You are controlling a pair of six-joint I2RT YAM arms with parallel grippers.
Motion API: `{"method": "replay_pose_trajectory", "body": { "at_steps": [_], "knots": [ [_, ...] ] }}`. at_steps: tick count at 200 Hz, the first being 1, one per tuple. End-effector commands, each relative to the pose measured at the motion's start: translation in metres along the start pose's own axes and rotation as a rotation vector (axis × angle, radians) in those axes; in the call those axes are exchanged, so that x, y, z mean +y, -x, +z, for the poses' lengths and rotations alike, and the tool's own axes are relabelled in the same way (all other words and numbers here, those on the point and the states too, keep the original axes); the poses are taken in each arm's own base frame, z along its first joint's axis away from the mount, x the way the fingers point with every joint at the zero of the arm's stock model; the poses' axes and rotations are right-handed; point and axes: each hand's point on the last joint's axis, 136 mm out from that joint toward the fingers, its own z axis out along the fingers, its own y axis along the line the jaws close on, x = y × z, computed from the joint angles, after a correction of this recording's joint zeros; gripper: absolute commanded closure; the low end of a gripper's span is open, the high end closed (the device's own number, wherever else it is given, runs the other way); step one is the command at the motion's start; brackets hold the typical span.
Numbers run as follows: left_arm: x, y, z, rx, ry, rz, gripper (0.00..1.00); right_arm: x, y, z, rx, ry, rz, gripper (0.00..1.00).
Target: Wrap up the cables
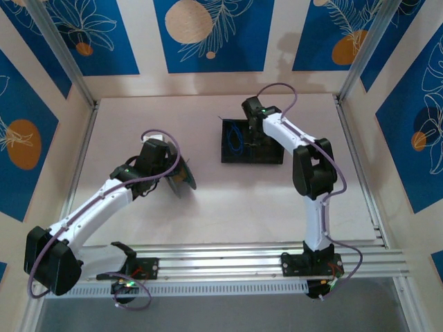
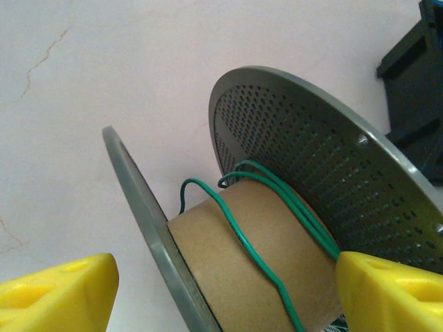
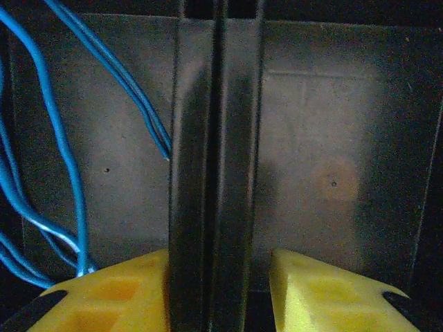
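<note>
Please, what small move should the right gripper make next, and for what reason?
Probably shift the right gripper sideways, over the blue wires. Its fingers stand on either side of the black divider, while the wires lie in the compartment beside it. Closing here would likely catch the wall and not a wire.

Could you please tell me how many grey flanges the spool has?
2 on the spool: a plain flange left of the cardboard core, a perforated flange right of it, in the left wrist view.
</note>
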Motion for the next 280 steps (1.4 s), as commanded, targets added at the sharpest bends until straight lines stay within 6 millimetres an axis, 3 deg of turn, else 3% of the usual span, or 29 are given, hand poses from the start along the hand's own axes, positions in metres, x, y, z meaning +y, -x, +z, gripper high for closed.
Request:
{"method": "replay_pose_trajectory", "body": {
  "at_steps": [1, 27, 50, 93, 109, 155, 205, 258, 280],
  "knots": [
    [-0.007, 0.022, -0.010, -0.051, -0.039, -0.008, 0.19, 0.012, 0.016, -0.048, -0.102, 0.101, -0.050, 0.57],
    [-0.007, 0.025, -0.013, -0.055, -0.037, -0.002, 0.15, 0.036, 0.031, -0.088, -0.184, 0.286, -0.048, 0.55],
    [-0.006, 0.028, -0.016, -0.060, -0.036, -0.003, 0.10, 0.057, 0.049, -0.098, -0.232, 0.454, -0.040, 0.56],
    [-0.012, 0.027, -0.016, -0.044, -0.064, -0.012, 0.02, 0.068, 0.082, -0.056, -0.209, 0.569, -0.024, 0.64],
    [-0.012, 0.024, -0.014, -0.032, -0.064, -0.013, 0.02, 0.073, 0.084, -0.034, -0.168, 0.556, -0.043, 0.66],
    [-0.016, 0.021, -0.011, -0.022, -0.090, -0.024, 0.03, 0.078, 0.084, 0.003, -0.112, 0.526, -0.081, 0.68],
    [-0.022, 0.022, -0.004, -0.031, -0.110, -0.012, 0.03, 0.086, 0.081, 0.025, -0.083, 0.535, -0.068, 0.74],
    [-0.046, 0.038, -0.002, -0.113, -0.233, 0.038, 0.05, 0.091, 0.083, 0.038, -0.070, 0.523, -0.078, 0.74],
    [-0.055, 0.045, -0.004, -0.141, -0.294, 0.042, 0.06, 0.089, 0.083, 0.037, -0.081, 0.491, -0.096, 0.89]
  ]
}}
